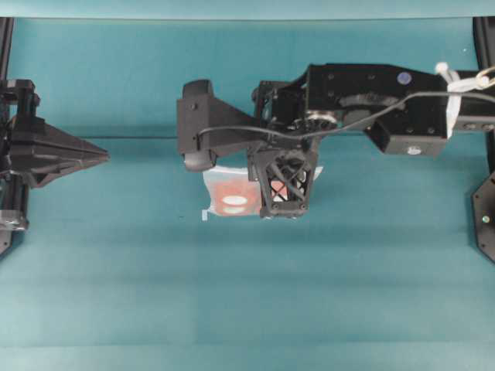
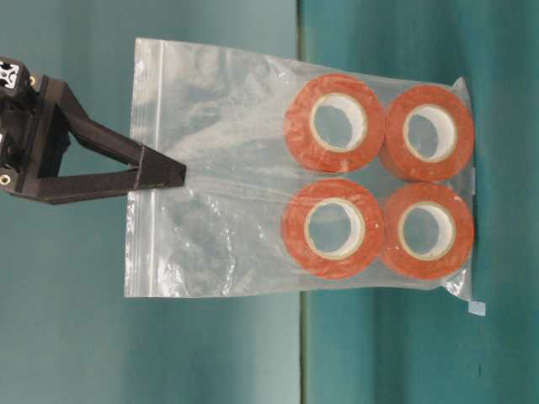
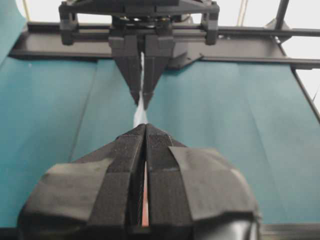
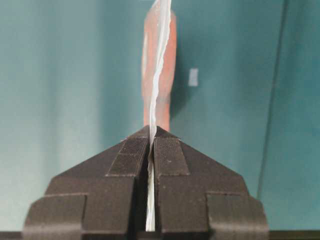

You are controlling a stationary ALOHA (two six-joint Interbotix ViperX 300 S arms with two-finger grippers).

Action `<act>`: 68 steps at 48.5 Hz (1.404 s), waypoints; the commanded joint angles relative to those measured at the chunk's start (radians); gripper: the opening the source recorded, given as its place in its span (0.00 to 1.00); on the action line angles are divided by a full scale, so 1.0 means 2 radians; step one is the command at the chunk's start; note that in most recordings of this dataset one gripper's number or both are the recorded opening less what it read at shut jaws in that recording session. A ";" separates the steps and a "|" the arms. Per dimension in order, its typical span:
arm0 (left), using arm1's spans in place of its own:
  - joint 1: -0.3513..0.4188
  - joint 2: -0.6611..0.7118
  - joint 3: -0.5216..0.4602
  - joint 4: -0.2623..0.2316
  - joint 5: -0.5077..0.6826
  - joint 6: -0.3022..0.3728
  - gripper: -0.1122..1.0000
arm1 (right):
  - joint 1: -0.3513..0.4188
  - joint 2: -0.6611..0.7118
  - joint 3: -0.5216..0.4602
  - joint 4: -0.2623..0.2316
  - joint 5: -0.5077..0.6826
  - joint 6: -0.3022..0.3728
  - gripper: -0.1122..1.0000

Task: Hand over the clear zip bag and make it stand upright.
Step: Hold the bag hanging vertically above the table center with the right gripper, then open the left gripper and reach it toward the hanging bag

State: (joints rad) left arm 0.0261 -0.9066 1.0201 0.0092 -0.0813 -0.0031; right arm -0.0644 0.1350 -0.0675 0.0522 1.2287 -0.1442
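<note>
The clear zip bag [image 2: 221,126] hangs from my right gripper [image 2: 181,174], which points straight down and is shut on the plastic just inside the zip strip [image 2: 143,101]. The orange-red tape rolls [image 2: 335,124] lie at the bag's low end. From above, the right gripper [image 1: 285,189] covers most of the bag [image 1: 230,193] near the table's middle. In the right wrist view the film [image 4: 159,75] runs edge-on out of the shut right gripper [image 4: 151,131]. My left gripper [image 1: 106,157] is shut and empty at the far left, pointing at the bag [image 3: 140,115], well short of it.
Teal cloth [image 1: 247,309] covers the table. Black frame posts [image 1: 483,216] stand at the left and right edges, and a black rail [image 3: 250,47] runs along the far side in the left wrist view. A cable [image 1: 348,124] loops along the right arm.
</note>
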 commanded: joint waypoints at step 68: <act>-0.003 0.042 -0.005 0.001 -0.008 -0.054 0.09 | 0.006 0.002 -0.008 -0.002 -0.008 -0.002 0.11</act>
State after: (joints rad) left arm 0.0184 -0.8222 1.0216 0.0092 -0.0859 -0.1135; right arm -0.0568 0.1519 -0.0690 0.0506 1.2180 -0.1488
